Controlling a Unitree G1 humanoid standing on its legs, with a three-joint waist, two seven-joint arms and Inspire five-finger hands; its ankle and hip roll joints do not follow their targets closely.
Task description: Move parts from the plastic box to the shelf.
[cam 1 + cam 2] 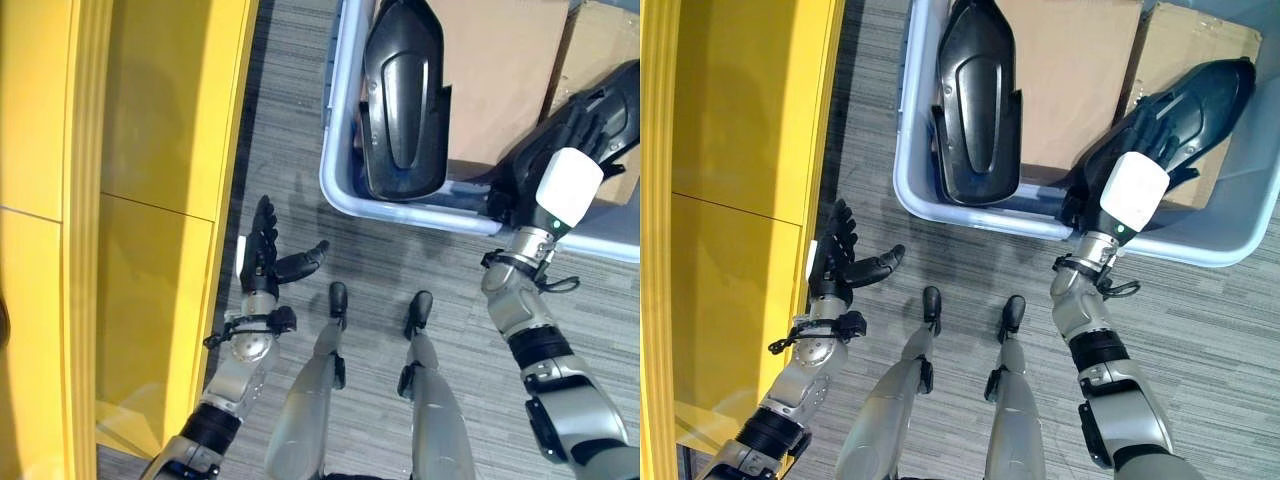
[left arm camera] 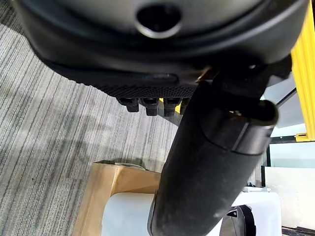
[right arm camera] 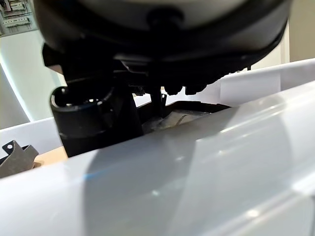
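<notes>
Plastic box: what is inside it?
The plastic box holds two black parts lying on cardboard. The right hand reaches onto one; its fingers and the box floor are covered.

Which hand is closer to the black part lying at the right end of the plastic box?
Right. The right hand reaches over the plastic box rim onto that black part. The left hand hangs open over the floor beside the yellow shelf, outside the box.

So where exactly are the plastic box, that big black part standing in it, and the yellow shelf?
plastic box [image 1: 970,214], right eye view, on its near rim.
black part [image 1: 978,100], right eye view, on the middle of its curved shell.
yellow shelf [image 1: 160,120], left eye view, on its flat yellow face.
</notes>
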